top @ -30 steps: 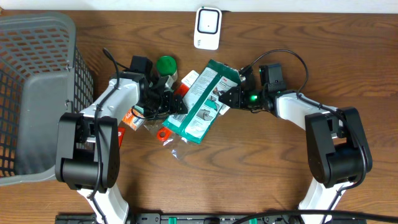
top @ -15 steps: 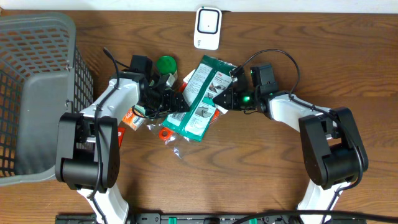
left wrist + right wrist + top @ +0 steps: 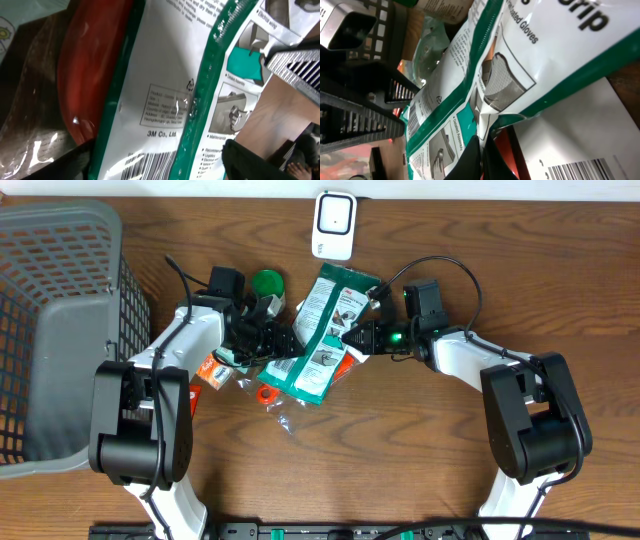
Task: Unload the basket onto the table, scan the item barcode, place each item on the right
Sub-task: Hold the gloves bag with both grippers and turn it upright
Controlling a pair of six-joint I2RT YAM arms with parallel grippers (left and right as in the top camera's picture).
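Observation:
The item is a green and white glove bag (image 3: 322,330) lying tilted on the table between both arms. Its barcode (image 3: 150,167) shows at the bottom of the left wrist view. My right gripper (image 3: 352,337) is shut on the bag's right edge; in the right wrist view the two black fingers (image 3: 482,155) pinch the bag (image 3: 470,75) together. At the bag's left side my left gripper (image 3: 276,345) stands open, with the bag (image 3: 165,75) spanning the space between its fingers (image 3: 260,160). The white scanner (image 3: 333,224) sits at the back edge.
A grey mesh basket (image 3: 60,330) fills the left side. A green-capped bottle (image 3: 266,283), orange packets (image 3: 210,370) and clear wrapping (image 3: 285,415) lie around the left gripper. A red and white pack (image 3: 570,130) with its own barcode lies under the bag.
My right gripper has moved left and closed on the bag's right edge. The bag has shifted a little left and turned more upright. The left arm has hardly moved.

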